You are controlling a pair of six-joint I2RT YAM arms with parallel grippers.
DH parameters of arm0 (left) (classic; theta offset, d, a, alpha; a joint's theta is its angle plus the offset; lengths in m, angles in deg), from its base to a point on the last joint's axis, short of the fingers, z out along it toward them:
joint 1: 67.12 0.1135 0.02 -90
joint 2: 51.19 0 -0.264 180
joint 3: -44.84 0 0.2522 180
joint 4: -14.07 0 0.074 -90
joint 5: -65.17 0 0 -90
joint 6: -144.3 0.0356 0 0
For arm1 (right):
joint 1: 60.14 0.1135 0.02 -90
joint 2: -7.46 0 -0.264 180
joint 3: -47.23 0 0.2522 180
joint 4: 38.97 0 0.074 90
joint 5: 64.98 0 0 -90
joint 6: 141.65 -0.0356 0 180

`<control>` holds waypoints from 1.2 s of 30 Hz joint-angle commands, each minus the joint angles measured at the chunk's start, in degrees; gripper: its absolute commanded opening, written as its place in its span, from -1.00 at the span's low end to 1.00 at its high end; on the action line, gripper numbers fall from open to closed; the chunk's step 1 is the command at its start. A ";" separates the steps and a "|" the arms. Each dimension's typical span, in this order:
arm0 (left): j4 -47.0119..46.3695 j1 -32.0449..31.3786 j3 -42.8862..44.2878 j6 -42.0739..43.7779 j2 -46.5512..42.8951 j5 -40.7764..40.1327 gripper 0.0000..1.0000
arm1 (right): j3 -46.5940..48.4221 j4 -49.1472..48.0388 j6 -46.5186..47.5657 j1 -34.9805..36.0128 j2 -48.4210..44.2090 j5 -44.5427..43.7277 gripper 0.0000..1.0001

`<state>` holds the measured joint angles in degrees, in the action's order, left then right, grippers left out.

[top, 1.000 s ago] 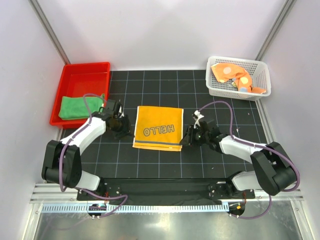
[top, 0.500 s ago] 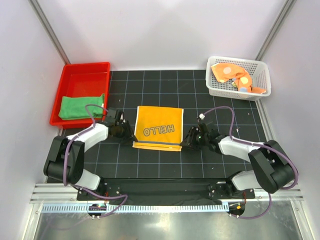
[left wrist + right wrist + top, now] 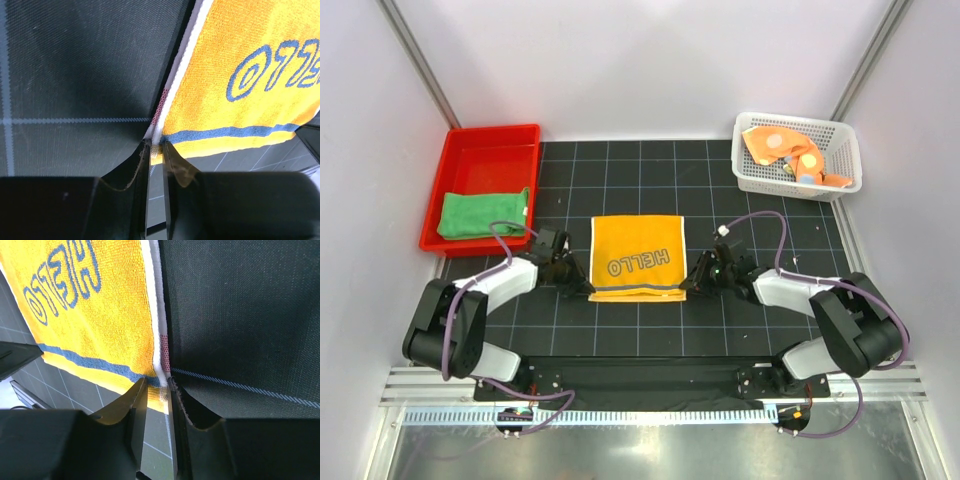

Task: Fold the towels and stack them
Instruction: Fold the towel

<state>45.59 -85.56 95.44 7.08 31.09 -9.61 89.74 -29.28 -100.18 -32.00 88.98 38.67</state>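
The yellow-orange HELLO towel (image 3: 638, 257) lies on the black mat in the middle. My left gripper (image 3: 582, 283) is closing on its near left corner (image 3: 156, 150), and my right gripper (image 3: 687, 283) is closing on its near right corner (image 3: 161, 390); both corners still lie on the mat. The towel's white edge and grey stripe show in both wrist views. The green towel (image 3: 482, 213) lies folded in the red tray (image 3: 480, 150). The orange polka-dot towel (image 3: 790, 155) lies crumpled in the white mesh basket (image 3: 848, 160).
The red tray stands at the back left, the basket at the back right. The black gridded mat (image 3: 650, 320) runs between them. White walls close the back and sides.
Both grippers have moved in to the towel's near corners and are closing on them. The near edge still lies on the mat.
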 commanded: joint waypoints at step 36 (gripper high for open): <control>-0.62 -2.39 3.33 -0.24 -0.37 -4.59 -0.21 | 0.08 1.00 -2.97 0.42 -1.89 -3.01 -0.35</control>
<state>47.28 -87.20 97.10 6.53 29.97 -13.34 89.70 -26.31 -103.72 -31.96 86.64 36.96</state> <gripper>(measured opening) 0.412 0.328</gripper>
